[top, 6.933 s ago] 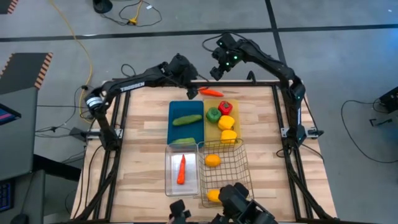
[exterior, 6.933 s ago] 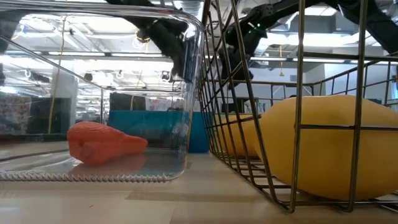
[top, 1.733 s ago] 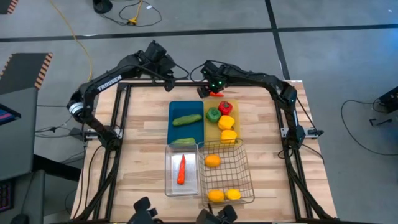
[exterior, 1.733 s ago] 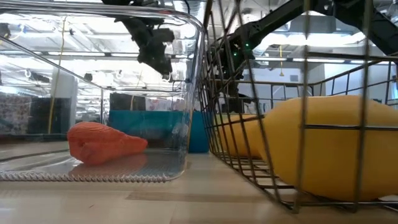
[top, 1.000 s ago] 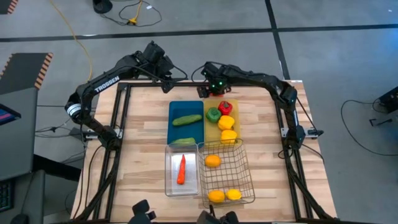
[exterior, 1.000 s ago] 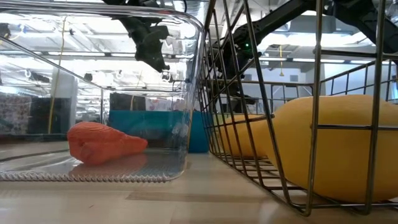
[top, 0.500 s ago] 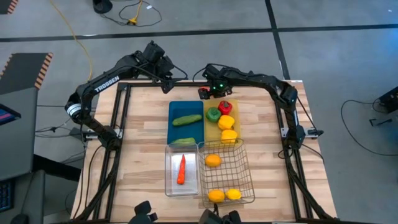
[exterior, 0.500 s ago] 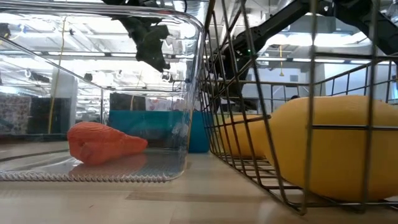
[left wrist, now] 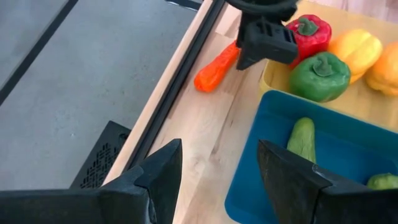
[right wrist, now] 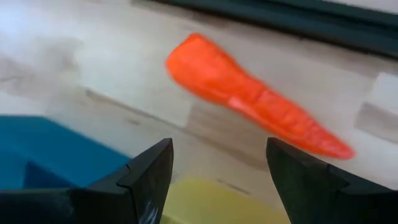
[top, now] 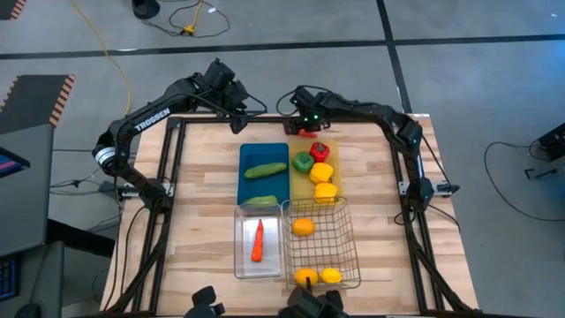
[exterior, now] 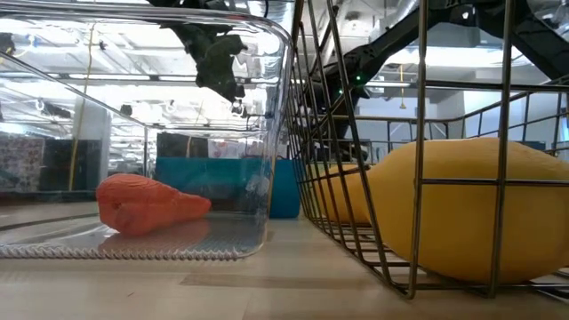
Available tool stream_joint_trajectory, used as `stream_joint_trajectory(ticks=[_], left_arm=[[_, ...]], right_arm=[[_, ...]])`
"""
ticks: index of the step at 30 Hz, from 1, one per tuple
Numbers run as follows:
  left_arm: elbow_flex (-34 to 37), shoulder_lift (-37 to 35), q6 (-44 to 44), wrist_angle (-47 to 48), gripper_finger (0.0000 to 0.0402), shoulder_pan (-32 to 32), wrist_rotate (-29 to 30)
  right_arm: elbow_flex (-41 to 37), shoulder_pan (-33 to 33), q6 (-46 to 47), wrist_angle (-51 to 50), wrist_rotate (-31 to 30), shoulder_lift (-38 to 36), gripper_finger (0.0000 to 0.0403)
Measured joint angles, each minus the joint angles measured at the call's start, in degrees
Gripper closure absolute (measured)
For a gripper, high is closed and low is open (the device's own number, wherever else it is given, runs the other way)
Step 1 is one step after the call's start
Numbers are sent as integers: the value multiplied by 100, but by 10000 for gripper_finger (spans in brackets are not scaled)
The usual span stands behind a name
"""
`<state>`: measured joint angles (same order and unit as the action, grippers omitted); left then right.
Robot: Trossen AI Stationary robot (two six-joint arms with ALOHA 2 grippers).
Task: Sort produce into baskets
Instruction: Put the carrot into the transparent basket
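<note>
Right pincer (top: 303, 126) lowered, fingers apart, left pincer (top: 237, 115) raised, open

Two black jointed arms, white lettering on the left, green light on the right.

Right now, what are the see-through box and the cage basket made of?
The clear bin looks like smooth, glossy plastic: you can see the room and the orange carrot right through its wall, and lights glint on it. The wire basket looks like dark bronze-coloured metal: thin, shiny rods crossed in a grid, with gaps showing the yellow fruit inside. Both are guesses from looks alone.
</note>
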<state>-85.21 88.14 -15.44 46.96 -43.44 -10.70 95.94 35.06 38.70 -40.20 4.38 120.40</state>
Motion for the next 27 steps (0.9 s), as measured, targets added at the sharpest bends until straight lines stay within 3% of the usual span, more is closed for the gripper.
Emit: stream_joint_trajectory(ticks=[27], left_arm=[[2,0,-2,-11,207,0,0]], right_arm=[[-94,-243,25,-137,131,-11,117]])
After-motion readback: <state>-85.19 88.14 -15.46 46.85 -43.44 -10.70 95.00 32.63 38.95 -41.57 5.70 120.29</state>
